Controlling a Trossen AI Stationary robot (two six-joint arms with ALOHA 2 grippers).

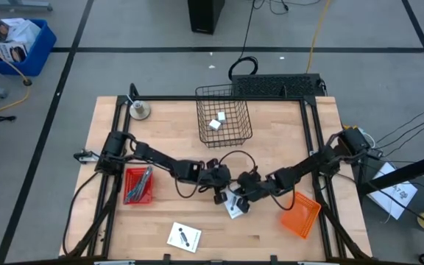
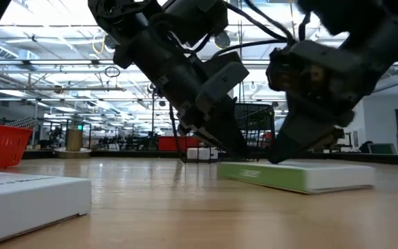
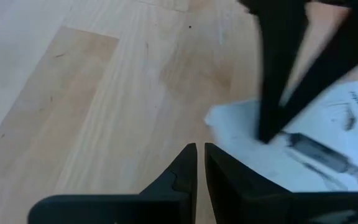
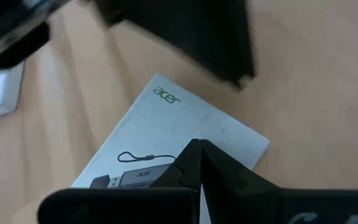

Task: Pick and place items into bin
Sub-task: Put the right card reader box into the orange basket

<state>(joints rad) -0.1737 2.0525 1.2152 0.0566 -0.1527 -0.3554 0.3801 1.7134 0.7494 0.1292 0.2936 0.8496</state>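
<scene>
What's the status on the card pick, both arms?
Right gripper shut, tip pressing white card. Left gripper nearly shut beside it, empty. Card flat on table, not lifted.

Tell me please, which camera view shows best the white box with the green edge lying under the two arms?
The right wrist view: the white box is in the middle, its printed top readable. The low view shows mostly its sides. The left wrist view catches one part. The high view shows it small, mostly covered by the arms.

Industrial lab hall: exposed ceiling trusses [image 2: 40, 66], taped concrete floor [image 1: 389, 73].
</scene>
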